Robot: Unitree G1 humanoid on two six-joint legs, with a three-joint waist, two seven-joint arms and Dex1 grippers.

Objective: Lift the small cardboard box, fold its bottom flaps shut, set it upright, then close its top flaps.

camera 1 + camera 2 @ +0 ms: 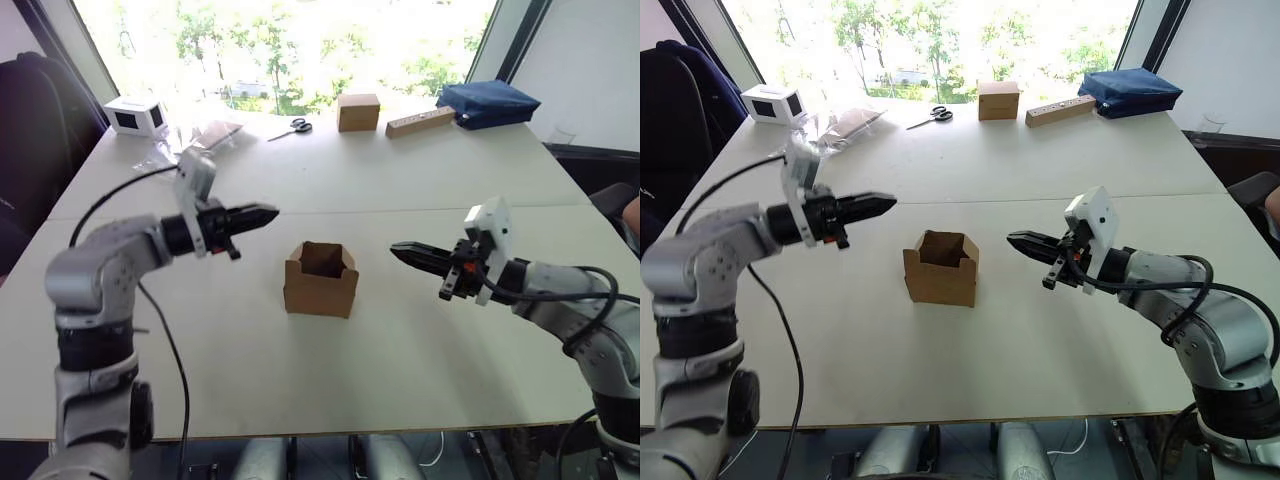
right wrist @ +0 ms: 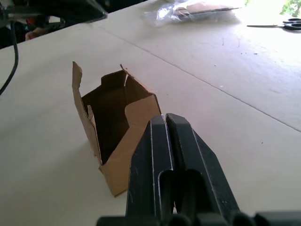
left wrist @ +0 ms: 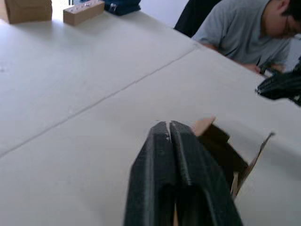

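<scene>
The small cardboard box [image 1: 320, 280] stands upright in the middle of the white table [image 1: 400, 180], its top open and its top flaps [image 1: 322, 262] standing up around a dark inside. My left gripper [image 1: 268, 214] hovers shut to the box's left and a little behind it, above the table, pointing right. My right gripper [image 1: 398, 248] is shut too, hanging to the box's right with its tips pointing at the box, a short gap away. The box [image 2: 113, 127] also shows beyond the right fingers [image 2: 171, 141], and past the left fingers [image 3: 171, 155].
At the table's far edge sit another brown cardboard cube [image 1: 358, 111], a long pale wooden block [image 1: 420, 122], a dark blue bag [image 1: 488, 103], scissors [image 1: 291, 128], plastic wrapping [image 1: 205, 137] and a white device [image 1: 135, 115]. A seated person [image 3: 244, 33] is at the right side.
</scene>
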